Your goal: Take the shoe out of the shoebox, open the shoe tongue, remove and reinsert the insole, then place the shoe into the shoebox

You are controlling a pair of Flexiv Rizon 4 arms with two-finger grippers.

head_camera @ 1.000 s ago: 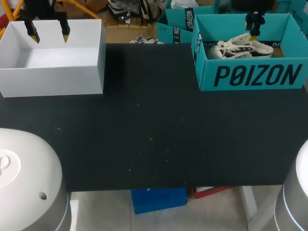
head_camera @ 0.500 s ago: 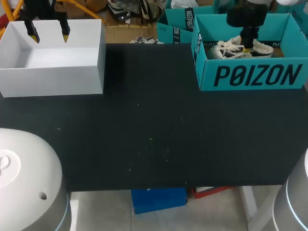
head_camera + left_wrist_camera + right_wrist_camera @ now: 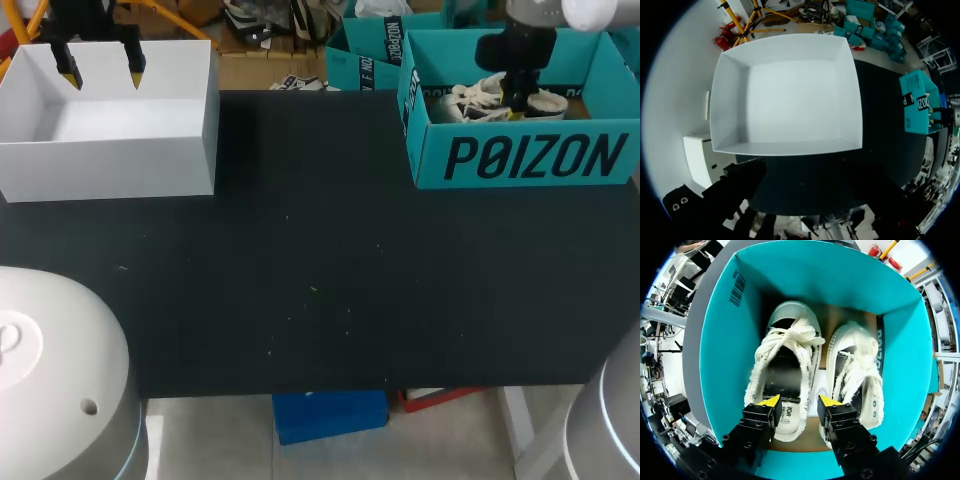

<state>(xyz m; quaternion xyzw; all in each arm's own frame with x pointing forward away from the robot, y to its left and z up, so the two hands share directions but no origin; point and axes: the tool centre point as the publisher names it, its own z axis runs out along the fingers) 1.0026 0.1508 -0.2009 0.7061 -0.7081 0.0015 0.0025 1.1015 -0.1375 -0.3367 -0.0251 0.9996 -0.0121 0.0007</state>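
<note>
Two boxes stand on the black matte surface (image 3: 320,280), well apart at its far corners: a plain white box (image 3: 110,165), rectangular and smooth-walled, and a teal cardboard shoebox (image 3: 520,160) with dark print on its front wall. Two shoes lie side by side in the shoebox, toes pointing away from the right wrist camera. Both are pale canvas with frayed, fuzzy edges, white laces and white rubber toe caps. The first shoe (image 3: 790,355) sits upright, its laces in a loose bow above a dark opening. The second shoe (image 3: 857,375) leans so that its eyeleted side shows.

The right fingers (image 3: 762,415), two black blocks with yellow tips, are down inside the shoebox at the heel end and parted, with nothing gripped. One tip is above the first shoe's heel rim, the other above the second shoe's heel. The inner edge of the first shoe's heel and the gap between the shoes lie between them.

The left fingers (image 3: 136,66) hang spread apart over the white box, holding nothing.
</note>
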